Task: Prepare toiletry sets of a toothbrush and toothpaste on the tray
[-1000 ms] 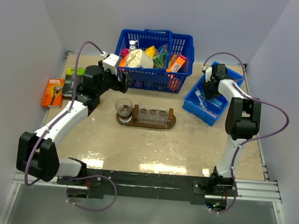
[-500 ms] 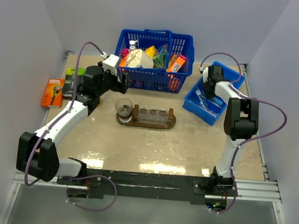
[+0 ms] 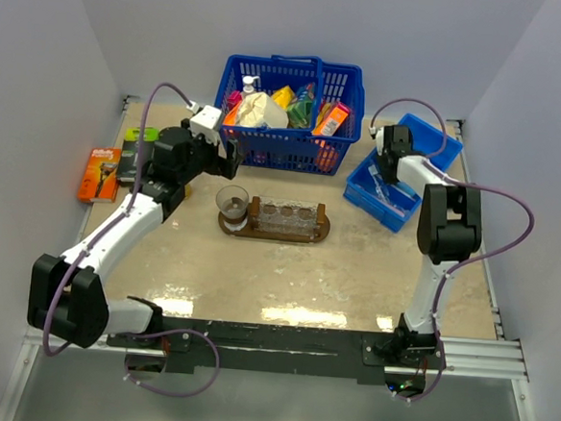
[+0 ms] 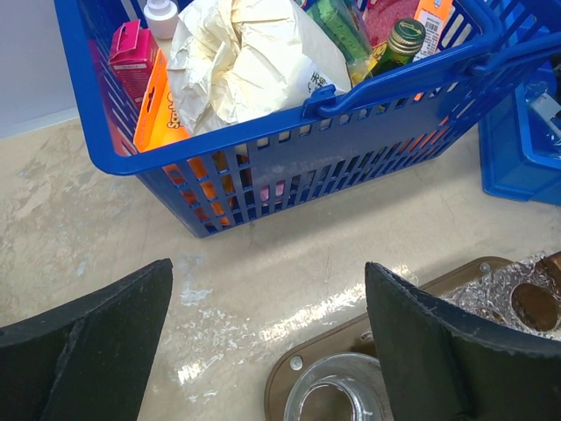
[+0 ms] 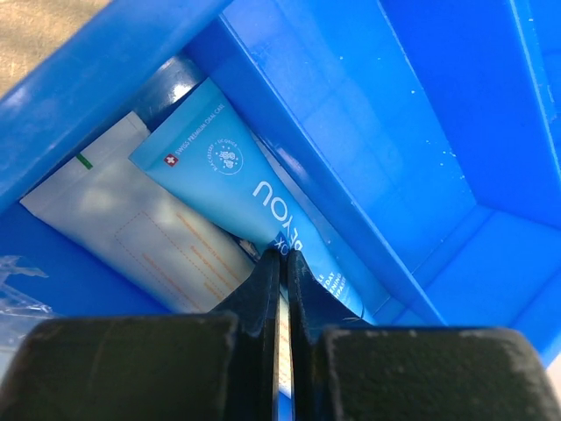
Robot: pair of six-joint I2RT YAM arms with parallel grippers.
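The dark brown oval tray (image 3: 323, 229) lies mid-table with clear glass cups (image 3: 285, 214) on it and a round glass (image 3: 231, 201) at its left end. My left gripper (image 3: 227, 155) is open and empty, hovering above the tray's left end (image 4: 289, 373) and that glass (image 4: 329, 405). My right gripper (image 3: 390, 163) is down inside the blue bin (image 3: 370, 199). Its fingers are pinched on the edge of the flat blue toothpaste tube (image 5: 219, 167). A paler whitish tube (image 5: 131, 228) lies under it. Clear wrapping (image 5: 13, 281) shows at the left. I cannot make out a toothbrush.
A blue shopping basket (image 3: 285, 145) full of groceries stands behind the tray, close to my left gripper; it also shows in the left wrist view (image 4: 289, 167). An orange razor pack (image 3: 100, 174) and a dark pack lie at the left edge. Walls enclose the table.
My right gripper has turned a little but hardly moved in the bin. My left arm has hardly moved.
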